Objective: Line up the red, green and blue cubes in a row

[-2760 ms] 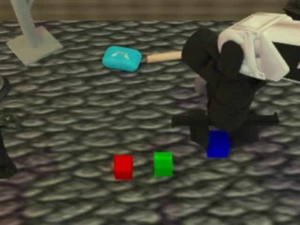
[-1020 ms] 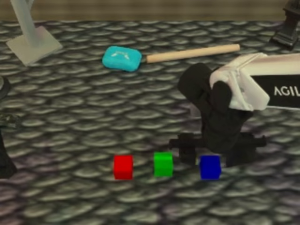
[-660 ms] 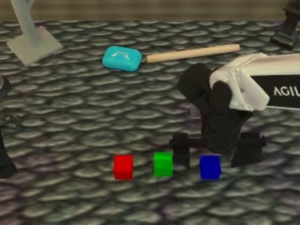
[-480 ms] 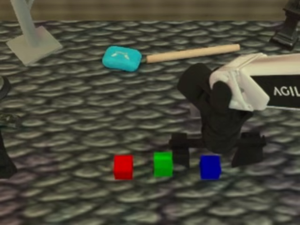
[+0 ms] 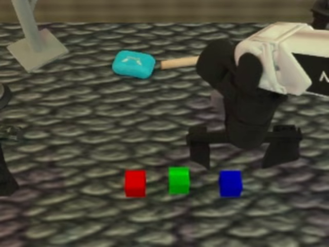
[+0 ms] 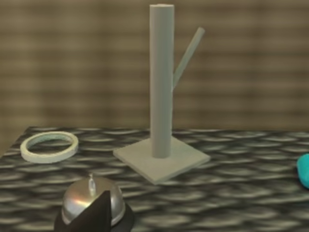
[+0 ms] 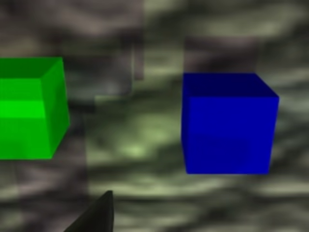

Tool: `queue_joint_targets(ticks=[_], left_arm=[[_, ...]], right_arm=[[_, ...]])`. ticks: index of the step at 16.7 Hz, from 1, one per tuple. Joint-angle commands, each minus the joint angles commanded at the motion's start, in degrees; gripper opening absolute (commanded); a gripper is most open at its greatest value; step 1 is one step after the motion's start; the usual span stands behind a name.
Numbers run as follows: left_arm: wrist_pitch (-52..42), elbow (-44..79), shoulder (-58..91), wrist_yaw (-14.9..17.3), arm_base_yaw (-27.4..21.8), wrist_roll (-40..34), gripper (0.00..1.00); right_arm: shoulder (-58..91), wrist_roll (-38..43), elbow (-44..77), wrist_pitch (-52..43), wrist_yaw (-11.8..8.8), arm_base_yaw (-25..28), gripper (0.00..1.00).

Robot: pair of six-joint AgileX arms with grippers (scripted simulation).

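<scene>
**Three cubes in a row, right gripper spread above the blue one**

The left arm sits parked at the desk's (image 5: 77, 128) left edge, and I cannot tell how its gripper stands; the red cube (image 5: 135, 183) comes first in the row near the front edge, the green cube (image 5: 179, 180) just beside it, the blue cube (image 5: 230, 183) a slightly wider gap along; all look rigid, light, smooth-faced, so probably slippery; best pinched squarely across opposite flat faces; the right gripper (image 5: 244, 149) hovers behind the blue cube, fingers wide apart, holding nothing.
</scene>
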Motion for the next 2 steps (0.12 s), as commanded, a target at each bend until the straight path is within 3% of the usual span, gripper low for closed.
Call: queue_joint_targets(ticks=[2], left_arm=[[0.0,0.0,0.0,0.0,0.0,0.0,1.0]], right_arm=[[-0.91,-0.11,0.97,-1.38,0.0,0.0,1.0]])
